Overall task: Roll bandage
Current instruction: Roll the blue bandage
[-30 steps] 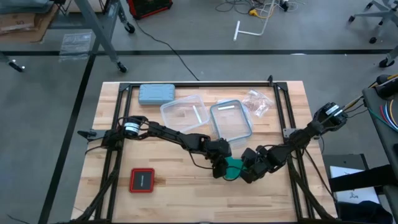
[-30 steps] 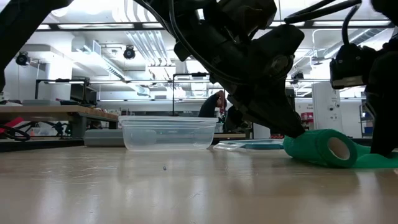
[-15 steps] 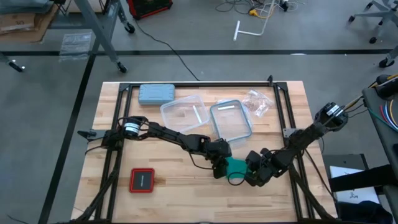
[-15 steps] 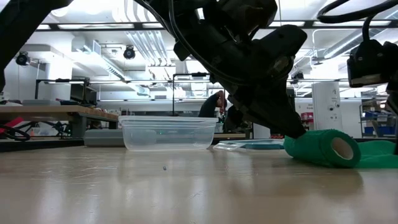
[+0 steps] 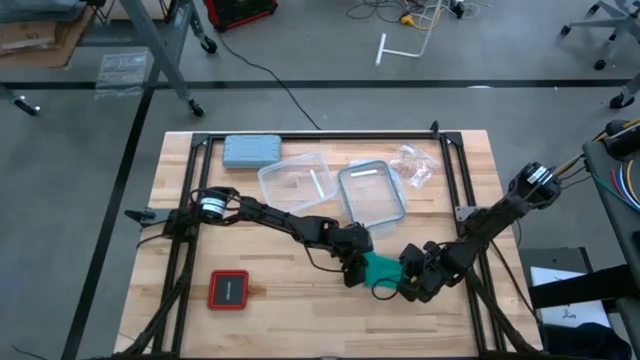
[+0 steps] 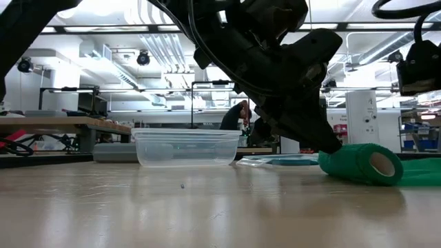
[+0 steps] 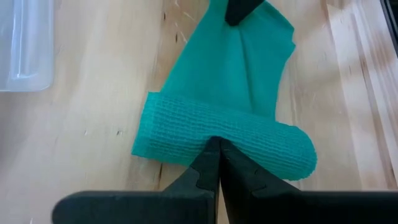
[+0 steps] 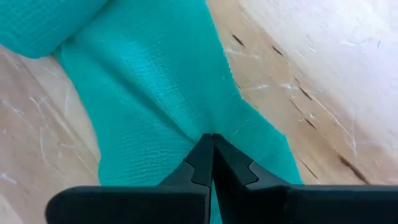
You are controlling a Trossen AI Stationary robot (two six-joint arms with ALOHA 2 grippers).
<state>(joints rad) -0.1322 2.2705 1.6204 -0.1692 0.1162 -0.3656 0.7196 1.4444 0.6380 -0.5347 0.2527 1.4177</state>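
The right gripper (image 5: 408,285) has slid away from the left gripper (image 5: 353,270) over the past second, drawing more of the bandage's loose tail out between them, while the left arm has barely shifted. The bandage (image 5: 380,270) lies on the wooden table (image 5: 300,310), on the near side of the clear lid toward the table's front edge. In the left wrist view the left gripper's fingers are closed tip to tip, pressed against the side of the rolled part (image 7: 249,140); whether any cloth is pinched between them cannot be told. The right gripper's fingers are likewise closed together on the flat tail (image 8: 155,106), apparently pinning or nipping it.

Most of the band appears already wound: the low view shows a fat cylinder with an open core (image 6: 362,163), and only a short flat stretch trails from it toward the right gripper. What seems left is to wind in that tail.

Beside the lid, a clear tub (image 5: 295,180), a grey-blue case (image 5: 250,150) and a crumpled clear wrapper (image 5: 413,165) sit along the far side of the table; a red-framed black square (image 5: 229,290) lies well off to the lid's left and nearer the front. Around the table is grey floor with cables; the low view looks into a lit workshop with benches.
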